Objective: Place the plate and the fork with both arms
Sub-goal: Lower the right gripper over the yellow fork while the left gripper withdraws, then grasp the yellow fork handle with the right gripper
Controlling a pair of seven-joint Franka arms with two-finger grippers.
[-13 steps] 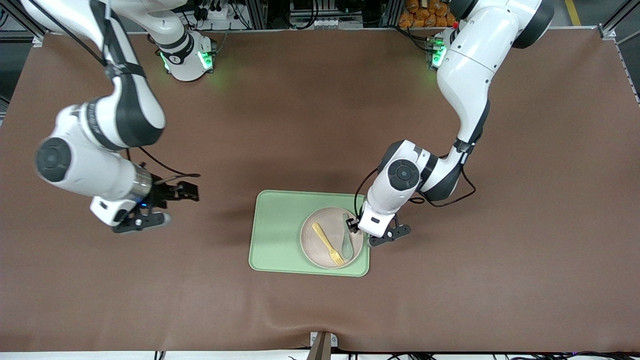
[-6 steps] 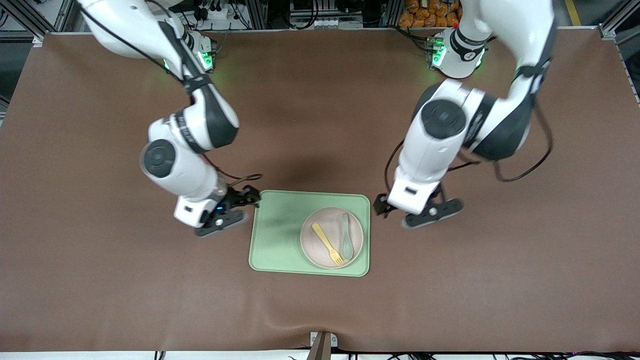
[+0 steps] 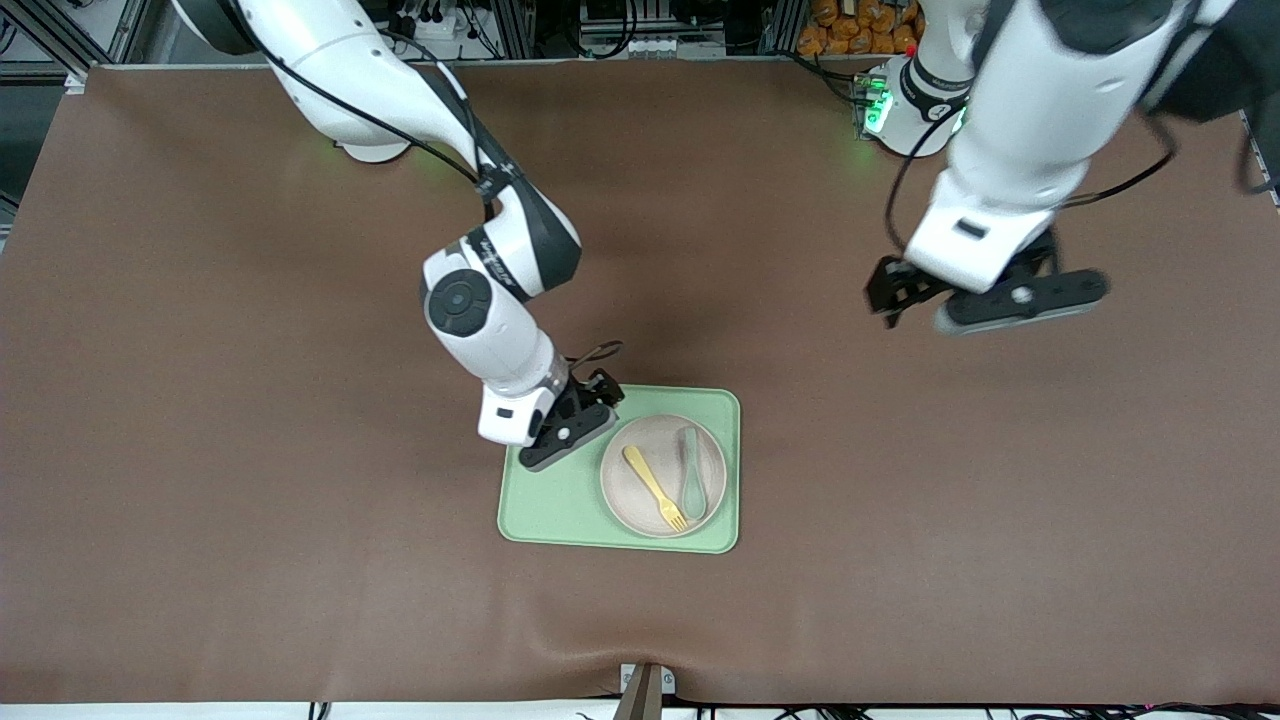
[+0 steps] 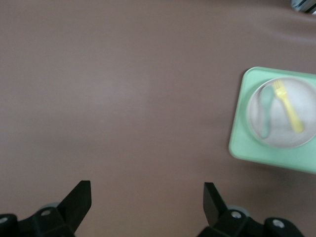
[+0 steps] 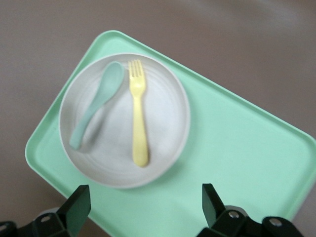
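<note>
The pale plate (image 3: pixel 640 495) lies on the green tray (image 3: pixel 550 500), at the tray's end toward the left arm. The yellow fork (image 3: pixel 655 488) and a grey-green spoon (image 3: pixel 692 472) lie side by side on the plate. My right gripper (image 3: pixel 570 432) is open and empty, low over the tray's bare part beside the plate. The right wrist view shows the plate (image 5: pixel 163 123), the fork (image 5: pixel 139 118), the spoon (image 5: pixel 96 106) and the tray (image 5: pixel 237 163) in front of that gripper (image 5: pixel 145 195). My left gripper (image 3: pixel 1000 300) is open and empty, high over bare table; its wrist view (image 4: pixel 146 191) shows the plate (image 4: pixel 284 131) off to one side.
The brown table cloth (image 3: pixel 300 560) covers the whole table. The left wrist view also shows the tray (image 4: pixel 247 148), fork (image 4: pixel 289 106) and spoon (image 4: pixel 266 113). The arm bases with green lights stand along the table edge farthest from the front camera.
My right gripper has swung from the right arm's end of the table to over the tray. My left gripper has risen from beside the plate and pulled away toward its own end.
</note>
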